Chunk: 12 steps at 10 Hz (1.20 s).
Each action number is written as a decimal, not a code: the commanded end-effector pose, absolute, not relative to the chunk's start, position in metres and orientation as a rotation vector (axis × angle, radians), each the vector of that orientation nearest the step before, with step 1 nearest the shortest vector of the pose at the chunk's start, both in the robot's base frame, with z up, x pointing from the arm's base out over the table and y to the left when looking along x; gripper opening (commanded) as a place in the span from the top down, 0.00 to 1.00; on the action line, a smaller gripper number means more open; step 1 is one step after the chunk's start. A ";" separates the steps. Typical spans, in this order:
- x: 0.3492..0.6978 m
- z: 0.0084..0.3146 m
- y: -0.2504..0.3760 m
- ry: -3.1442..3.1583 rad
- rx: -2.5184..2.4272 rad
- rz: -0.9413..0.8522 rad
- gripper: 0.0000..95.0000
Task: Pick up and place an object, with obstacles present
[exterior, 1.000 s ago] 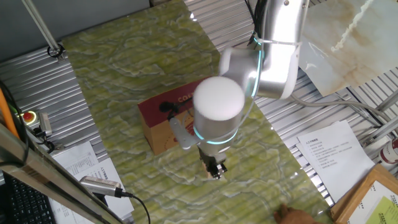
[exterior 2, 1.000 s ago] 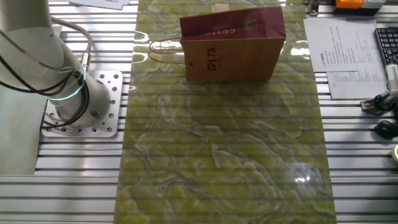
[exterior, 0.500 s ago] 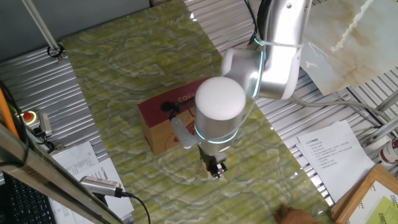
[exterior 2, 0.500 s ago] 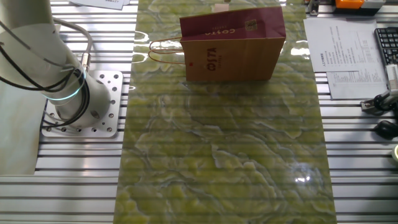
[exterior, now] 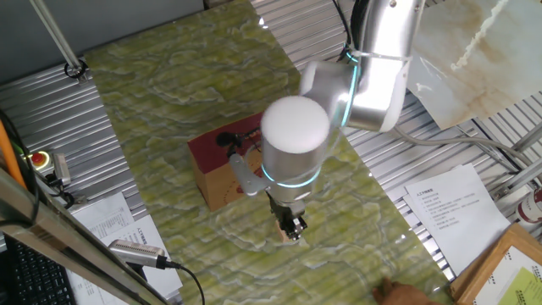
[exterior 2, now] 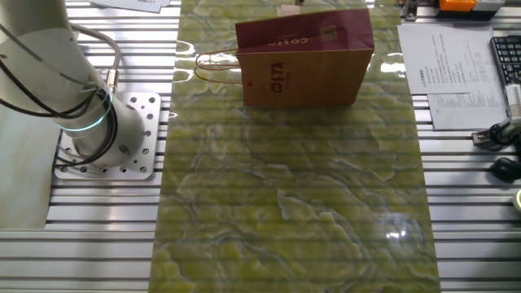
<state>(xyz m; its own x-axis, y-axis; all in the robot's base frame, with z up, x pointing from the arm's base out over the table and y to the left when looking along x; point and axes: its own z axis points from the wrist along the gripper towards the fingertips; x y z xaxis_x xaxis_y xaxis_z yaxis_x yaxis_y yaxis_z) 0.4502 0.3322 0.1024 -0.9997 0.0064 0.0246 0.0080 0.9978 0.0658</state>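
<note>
Your gripper (exterior: 293,230) hangs low over the green marbled table (exterior: 169,93), pointing down beside the paper bag (exterior: 222,165); you cannot tell whether its jaws are spread or closed, because the arm's wrist blocks most of it. A pale tan bit at its tip may be the wooden cube (exterior: 290,239), too small to confirm. The other fixed view shows the bag (exterior 2: 305,59) lying on its side at the table's far end.

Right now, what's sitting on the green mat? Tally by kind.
paper bag: 1
wooden cube: 1, mostly hidden below the gripper
Total: 2
</note>
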 end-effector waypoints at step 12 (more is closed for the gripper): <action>0.447 0.048 0.329 -3.128 -0.008 0.014 0.20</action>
